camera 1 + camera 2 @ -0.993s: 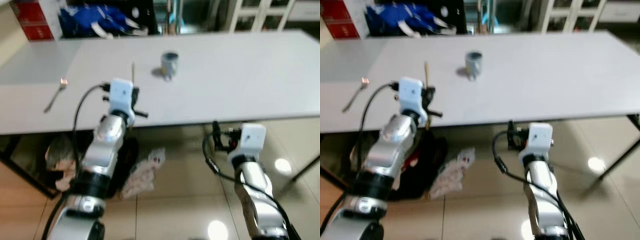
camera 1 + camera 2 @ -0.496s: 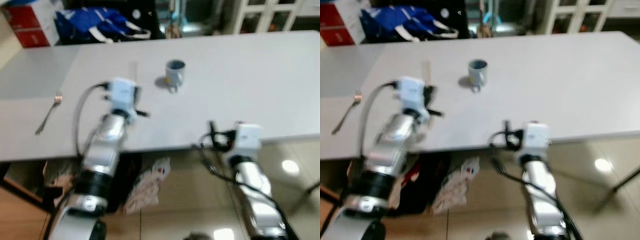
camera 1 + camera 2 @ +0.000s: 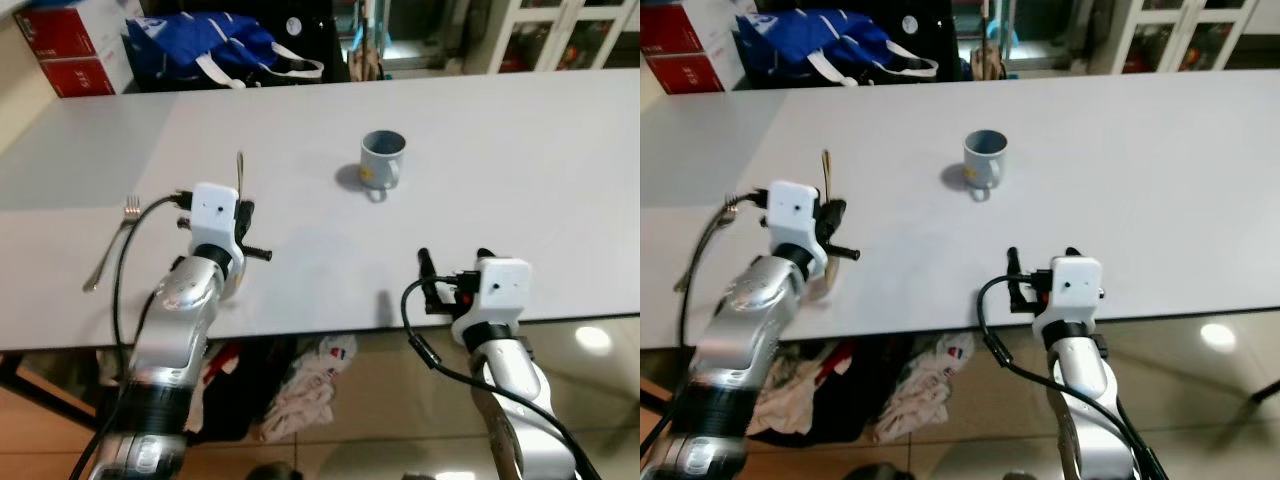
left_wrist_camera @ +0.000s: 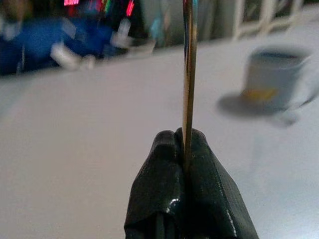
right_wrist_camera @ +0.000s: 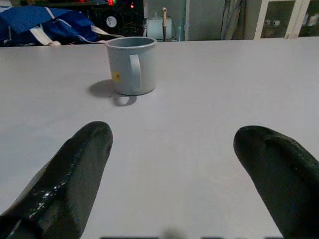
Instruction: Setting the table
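Beyond left claw (image 4: 185,149), blurred, possibly mug (image 4: 269,74).

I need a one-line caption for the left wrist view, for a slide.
Left gripper shut on a thin metal utensil, held upright over the white table, with a grey mug beyond.

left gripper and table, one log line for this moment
left gripper: shut on thin utensil | right gripper: open | mug, fork: on table

A grey mug (image 3: 382,161) is standing upright mid-counter, toward the far edge. A fork (image 3: 112,245) is lying near the left edge. A thin metal utensil (image 4: 188,74) is sticking up, pinched in the left hand (image 4: 184,149).
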Robot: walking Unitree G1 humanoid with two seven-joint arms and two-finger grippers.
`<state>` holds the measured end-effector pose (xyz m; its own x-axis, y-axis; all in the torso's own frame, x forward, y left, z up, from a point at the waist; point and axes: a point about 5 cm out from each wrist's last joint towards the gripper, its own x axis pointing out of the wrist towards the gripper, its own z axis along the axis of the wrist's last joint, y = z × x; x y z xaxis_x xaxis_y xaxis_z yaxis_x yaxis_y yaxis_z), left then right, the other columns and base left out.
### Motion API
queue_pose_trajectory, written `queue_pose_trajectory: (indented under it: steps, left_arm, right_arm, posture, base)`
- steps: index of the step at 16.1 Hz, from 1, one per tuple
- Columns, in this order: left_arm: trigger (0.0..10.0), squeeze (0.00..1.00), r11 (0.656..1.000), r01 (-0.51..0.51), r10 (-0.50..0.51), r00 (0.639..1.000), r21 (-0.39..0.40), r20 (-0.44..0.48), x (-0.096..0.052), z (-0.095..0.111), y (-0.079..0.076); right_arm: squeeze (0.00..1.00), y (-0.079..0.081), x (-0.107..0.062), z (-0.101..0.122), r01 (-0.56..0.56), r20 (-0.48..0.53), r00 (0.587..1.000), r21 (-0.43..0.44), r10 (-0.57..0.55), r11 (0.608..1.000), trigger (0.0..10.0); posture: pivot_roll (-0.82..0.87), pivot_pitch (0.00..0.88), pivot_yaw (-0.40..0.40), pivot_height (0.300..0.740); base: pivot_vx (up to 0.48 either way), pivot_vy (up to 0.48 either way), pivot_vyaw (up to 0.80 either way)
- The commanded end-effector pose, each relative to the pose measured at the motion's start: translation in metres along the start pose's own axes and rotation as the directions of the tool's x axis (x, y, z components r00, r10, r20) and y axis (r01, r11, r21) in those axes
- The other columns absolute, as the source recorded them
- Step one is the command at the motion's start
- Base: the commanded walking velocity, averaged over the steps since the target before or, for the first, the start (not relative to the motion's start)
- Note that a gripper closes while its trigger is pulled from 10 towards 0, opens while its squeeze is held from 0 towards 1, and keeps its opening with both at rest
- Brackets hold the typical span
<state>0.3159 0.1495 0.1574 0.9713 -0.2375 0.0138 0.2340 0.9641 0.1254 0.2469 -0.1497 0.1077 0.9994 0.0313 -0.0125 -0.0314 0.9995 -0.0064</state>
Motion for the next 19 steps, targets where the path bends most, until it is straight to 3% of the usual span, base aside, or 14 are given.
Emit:
queue_pose_trajectory:
  steps: [1, 3, 5, 6, 7, 8, 9, 10, 11, 13, 16, 17, 18, 19]
  left_arm:
    - [0.0, 0.00, 0.996, 0.043, -0.052, 0.993, 0.078, 0.108, -0.005, 0.022, -0.004]
    - [0.0, 0.00, 0.978, 0.077, -0.103, 0.986, 0.194, 0.131, -0.004, 0.027, -0.008]
    - [0.0, 0.00, 0.926, 0.099, -0.155, 0.980, 0.364, 0.128, 0.019, 0.030, -0.006]
    - [0.0, 0.00, 0.859, 0.119, -0.206, 0.971, 0.499, 0.124, 0.029, 0.032, -0.008]
    - [0.0, 0.00, 0.799, 0.149, -0.256, 0.961, 0.582, 0.105, 0.036, 0.032, -0.013]
    - [0.0, 0.00, 0.777, 0.178, -0.283, 0.956, 0.604, 0.082, 0.041, 0.031, -0.015]
    - [0.0, 0.00, 0.862, 0.180, -0.234, 0.971, 0.474, 0.056, 0.048, 0.030, -0.011]
    - [0.0, 0.00, 0.909, 0.173, -0.210, 0.976, 0.380, 0.056, 0.051, 0.031, -0.011]
    - [0.0, 0.00, 0.905, 0.178, -0.219, 0.974, 0.387, 0.065, 0.051, 0.032, -0.013]
    - [0.0, 0.00, 0.793, 0.213, -0.327, 0.939, 0.570, 0.104, 0.051, 0.032, -0.028]
    - [0.0, 0.00, 0.708, 0.209, -0.384, 0.916, 0.674, 0.119, 0.055, 0.039, -0.027]
    - [0.0, 0.00, 0.617, 0.193, -0.433, 0.893, 0.763, 0.124, 0.052, 0.041, -0.028]
    - [0.0, 0.00, 0.574, 0.184, -0.463, 0.877, 0.798, 0.131, 0.051, 0.041, -0.029]
    - [0.0, 0.00, 0.441, 0.162, -0.530, 0.840, 0.883, 0.111, 0.047, 0.040, -0.031]
  right_arm:
    - [0.00, 0.006, -0.001, 0.005, -0.016, 0.016, 1.000, -0.006, 0.016, 1.000, 10.0]
    - [0.00, 0.006, 0.001, 0.006, -0.010, 0.021, 1.000, -0.004, 0.010, 1.000, 10.0]
    - [0.00, 0.009, 0.003, 0.007, -0.012, 0.026, 1.000, 0.001, 0.012, 1.000, 10.0]
    - [0.00, 0.011, 0.004, 0.007, -0.017, 0.027, 0.999, 0.001, 0.017, 1.000, 10.0]
    - [0.00, 0.013, 0.004, 0.007, -0.019, 0.028, 0.999, 0.001, 0.019, 1.000, 10.0]
    - [0.00, 0.014, 0.004, 0.007, -0.020, 0.028, 0.999, 0.001, 0.020, 1.000, 10.0]
    - [0.00, 0.016, 0.003, 0.007, -0.020, 0.030, 0.999, 0.002, 0.020, 1.000, 10.0]
    - [0.00, 0.018, 0.001, 0.008, -0.020, 0.035, 0.999, 0.005, 0.019, 1.000, 10.0]
    - [0.00, 0.018, 0.001, 0.008, -0.019, 0.037, 0.999, 0.006, 0.019, 1.000, 10.0]
    - [0.00, 0.017, -0.001, 0.006, -0.017, 0.027, 0.999, 0.010, 0.017, 1.000, 10.0]
    - [0.00, 0.015, 0.001, 0.008, -0.020, 0.030, 0.999, 0.003, 0.020, 1.000, 10.0]
    - [0.00, 0.015, 0.001, 0.008, -0.017, 0.030, 0.999, 0.003, 0.017, 1.000, 10.0]
    - [0.00, 0.015, 0.001, 0.009, -0.016, 0.030, 0.999, 0.003, 0.016, 1.000, 10.0]
    - [0.00, 0.016, 0.001, 0.008, -0.016, 0.029, 0.999, 0.004, 0.016, 1.000, 10.0]
  posture:
    - [-0.09, 0.005, 0.052, 0.727]
    - [-0.09, 0.000, 0.054, 0.727]
    - [-0.09, 0.000, 0.052, 0.727]
    - [-0.10, 0.001, 0.052, 0.727]
    - [-0.11, 0.010, 0.056, 0.727]
    - [-0.12, 0.014, 0.065, 0.727]
    - [-0.12, 0.013, 0.071, 0.727]
    - [-0.13, 0.021, 0.079, 0.727]
    - [-0.13, 0.021, 0.079, 0.727]
    - [-0.13, 0.023, 0.066, 0.727]
    - [-0.14, 0.046, 0.063, 0.727]
    - [-0.14, 0.047, 0.063, 0.727]
    - [-0.14, 0.047, 0.063, 0.727]
    - [-0.13, 0.048, 0.065, 0.727]
  base:
    - [0.000, 0.000, 0.00]
    - [0.000, 0.000, 0.00]
    - [0.000, 0.000, 0.00]
    - [0.000, 0.000, 0.00]
    - [0.000, 0.000, 0.00]
    - [0.000, 0.000, 0.00]
    - [0.000, 0.000, 0.00]
    - [0.000, 0.000, 0.00]
    - [0.000, 0.000, 0.00]
    - [0.000, 0.000, 0.00]
    - [0.000, 0.000, 0.00]
    - [0.000, 0.000, 0.00]
    - [0.000, 0.000, 0.00]
    - [0.000, 0.000, 0.00]
